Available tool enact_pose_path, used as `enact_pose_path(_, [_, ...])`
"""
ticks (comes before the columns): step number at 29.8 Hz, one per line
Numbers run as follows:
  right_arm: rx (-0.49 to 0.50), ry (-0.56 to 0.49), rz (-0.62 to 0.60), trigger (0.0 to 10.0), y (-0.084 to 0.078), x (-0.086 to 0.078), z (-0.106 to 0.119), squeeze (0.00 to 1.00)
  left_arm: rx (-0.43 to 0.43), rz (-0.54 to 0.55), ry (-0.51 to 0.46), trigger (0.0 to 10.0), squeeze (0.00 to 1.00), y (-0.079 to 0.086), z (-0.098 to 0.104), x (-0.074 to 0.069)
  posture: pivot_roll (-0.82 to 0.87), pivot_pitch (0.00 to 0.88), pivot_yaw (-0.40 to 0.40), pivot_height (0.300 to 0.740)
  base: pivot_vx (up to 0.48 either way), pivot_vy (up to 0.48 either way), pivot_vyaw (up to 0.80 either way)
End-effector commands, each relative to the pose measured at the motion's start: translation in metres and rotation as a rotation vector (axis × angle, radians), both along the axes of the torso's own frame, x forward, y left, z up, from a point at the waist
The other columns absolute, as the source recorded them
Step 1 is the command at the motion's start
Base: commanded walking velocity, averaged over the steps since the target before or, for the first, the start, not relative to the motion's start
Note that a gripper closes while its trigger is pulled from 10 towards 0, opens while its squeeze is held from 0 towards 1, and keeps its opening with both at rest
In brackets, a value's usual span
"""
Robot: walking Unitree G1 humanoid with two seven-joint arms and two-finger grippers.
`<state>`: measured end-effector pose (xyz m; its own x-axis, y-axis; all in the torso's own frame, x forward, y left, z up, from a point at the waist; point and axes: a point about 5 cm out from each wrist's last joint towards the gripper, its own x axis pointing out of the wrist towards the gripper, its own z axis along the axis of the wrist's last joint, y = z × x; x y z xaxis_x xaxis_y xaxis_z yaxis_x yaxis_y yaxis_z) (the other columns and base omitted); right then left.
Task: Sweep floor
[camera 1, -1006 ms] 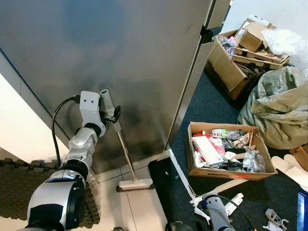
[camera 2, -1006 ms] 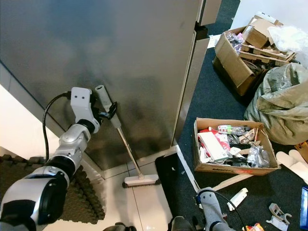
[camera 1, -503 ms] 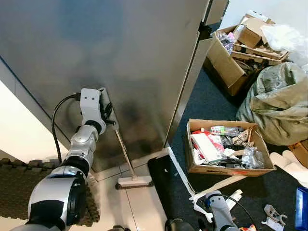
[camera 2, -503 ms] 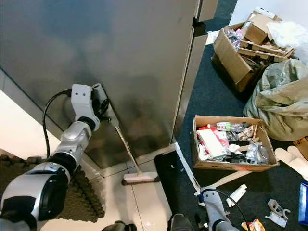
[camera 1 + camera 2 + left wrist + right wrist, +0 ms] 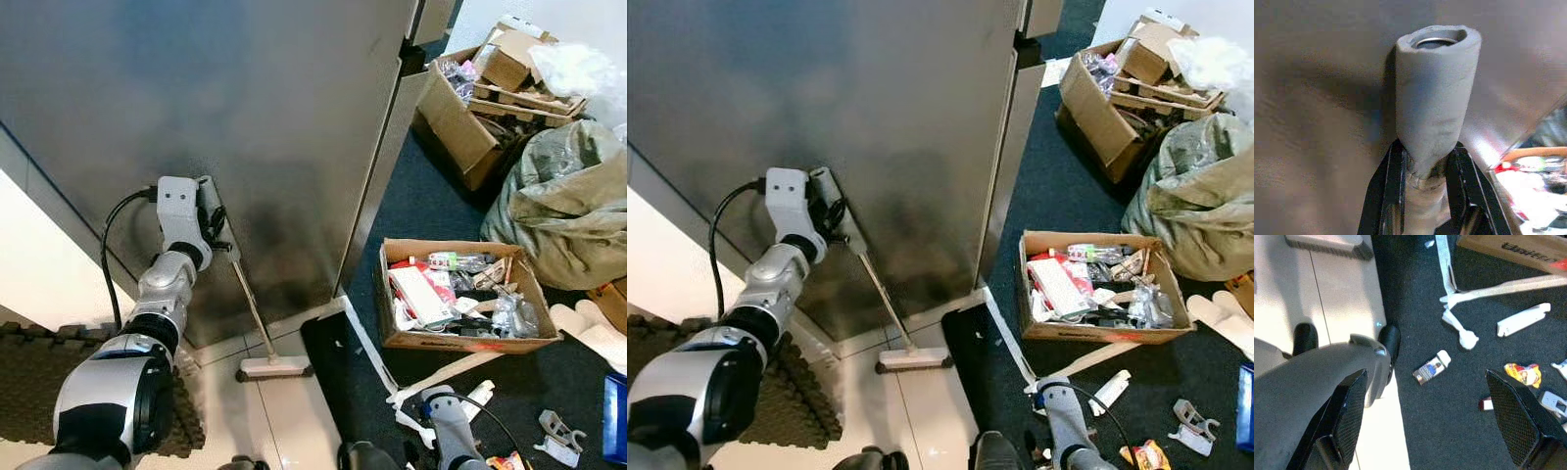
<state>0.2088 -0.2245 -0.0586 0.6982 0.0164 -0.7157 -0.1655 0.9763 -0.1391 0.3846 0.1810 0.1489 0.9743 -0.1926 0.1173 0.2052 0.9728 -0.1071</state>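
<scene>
A broom leans against the grey metal panel (image 5: 245,108). Its pale head (image 5: 274,368) rests on the white floor tiles, and its thin shaft (image 5: 251,308) rises to a grey foam grip (image 5: 1436,98). My left gripper (image 5: 216,223) is shut on that grip, close to the panel; the black fingers (image 5: 1387,196) clamp both sides. My right arm (image 5: 446,436) hangs low over the dark carpet. My right gripper (image 5: 1430,431) is open with nothing between its fingers (image 5: 1347,416).
A small bottle (image 5: 1431,367), a white strip (image 5: 1508,286), wrappers and other litter lie on the dark carpet. An open cardboard box of rubbish (image 5: 460,304), a larger box (image 5: 470,108) and a grey-green sack (image 5: 568,196) stand to the right. A black mat (image 5: 29,392) lies at left.
The left gripper has drawn the top of the broom handle a little closer to the panel. The broom head stays in place on the tiles. The camera has shifted slightly.
</scene>
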Motion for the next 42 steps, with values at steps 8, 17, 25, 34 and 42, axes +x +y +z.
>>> enact_pose_path(8, [0.015,0.002,-0.015,10.0,0.000,0.007,0.003,0.00,-0.143,-0.234,0.012,0.0,0.00,-0.013,-0.046,-0.034,-0.13,0.184,0.034,0.740,0.000,0.000,0.00])
enact_pose_path(17, [0.030,-0.062,-0.035,10.0,-0.004,0.031,0.019,0.00,-0.185,-0.399,0.028,0.9,0.00,-0.016,-0.068,-0.061,-0.09,0.112,0.040,0.740,0.000,0.000,0.00])
enact_pose_path(25, [0.056,-0.134,-0.050,10.0,-0.004,0.049,0.033,0.00,-0.148,-0.421,-0.032,10.0,0.00,-0.025,-0.045,-0.051,-0.08,0.055,0.046,0.740,0.000,0.000,0.00])
enact_pose_path(34, [0.116,-0.248,0.103,10.0,0.011,0.076,0.058,0.00,-0.044,-0.546,-0.128,10.0,0.00,-0.054,-0.010,-0.044,-0.09,0.000,0.049,0.740,0.000,0.000,0.00])
enact_pose_path(42, [0.100,-0.347,0.107,10.0,-0.002,0.095,0.083,0.00,0.111,-0.540,-0.115,10.0,0.00,-0.062,-0.004,-0.038,-0.09,0.000,0.049,0.740,-0.234,0.000,0.00])
